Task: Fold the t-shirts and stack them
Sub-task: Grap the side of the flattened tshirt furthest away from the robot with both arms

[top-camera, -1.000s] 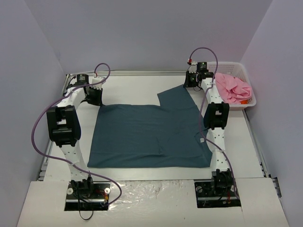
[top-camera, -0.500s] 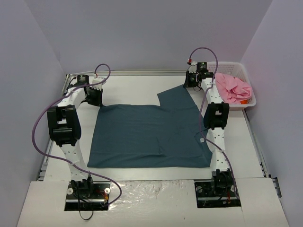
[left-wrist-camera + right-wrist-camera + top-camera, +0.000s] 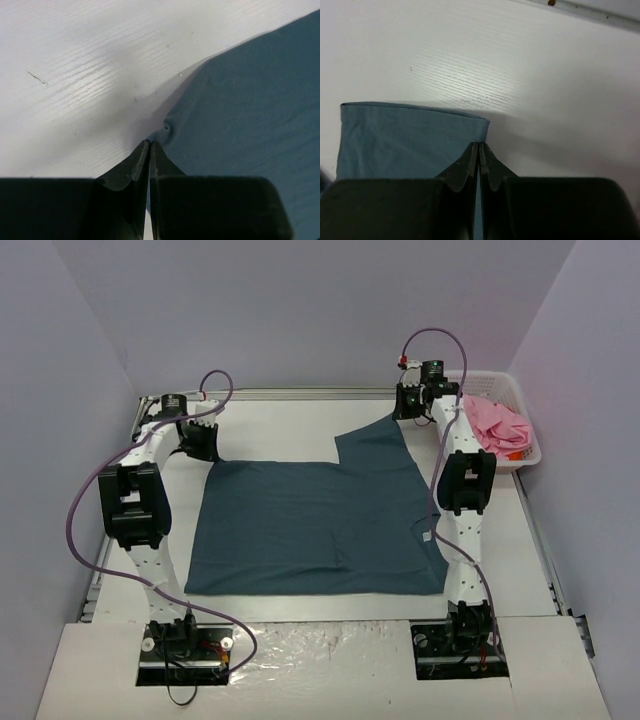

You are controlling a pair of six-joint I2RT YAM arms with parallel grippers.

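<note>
The teal shirt [image 3: 310, 530] lies spread flat across the middle of the white desk [image 3: 280, 425]. Its near hem runs straight in front of the two arm bases at 6 o'clock. One sleeve juts out toward 1 o'clock, and a small fold shows along the shirt's edge at 4 o'clock.

At about 10 o'clock the left claw [image 3: 149, 145] is down at the shirt's far left corner. Its fingers are pressed together and pinch a small puckered bit of the cloth edge a little above the desk surface.

Farther back, at 1 o'clock, the right claw [image 3: 479, 146] is closed just as tightly on the hemmed end of the sleeve. The seam is caught between the finger tips, and the cloth rises slightly off the desk there.

Beyond it, at 2 o'clock against the right wall, stands a white basket [image 3: 500, 380]. The pink shirt [image 3: 492, 425] is heaped loosely inside it, well apart from the teal one.
</note>
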